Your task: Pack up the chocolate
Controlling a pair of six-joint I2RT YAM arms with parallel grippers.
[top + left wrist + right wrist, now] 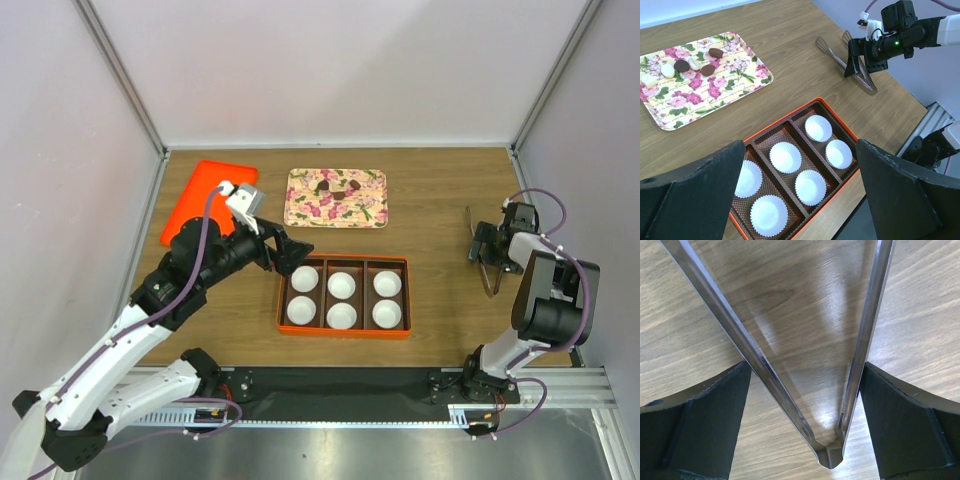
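Note:
The chocolate (pixel 343 188) is a few dark-brown lumps lying among pale pieces on a floral tray (pixel 300 210) at the back centre; it also shows in the left wrist view (pixel 681 65). An orange box (pixel 343 334) holds several empty white paper cups (pixel 341 285). My left gripper (pixel 292 253) is open and empty, hovering over the box's left end (pixel 800 145). My right gripper (pixel 487 250) is open and straddles the hinge end of metal tongs (pixel 740 335) lying on the table at the right; its fingers (pixel 705 415) flank both tong arms.
A flat orange lid (pixel 205 200) lies at the back left. The tongs (pixel 487 272) point toward the back. Grey walls close in the table on three sides. The right arm (pixel 900 35) shows beyond the box.

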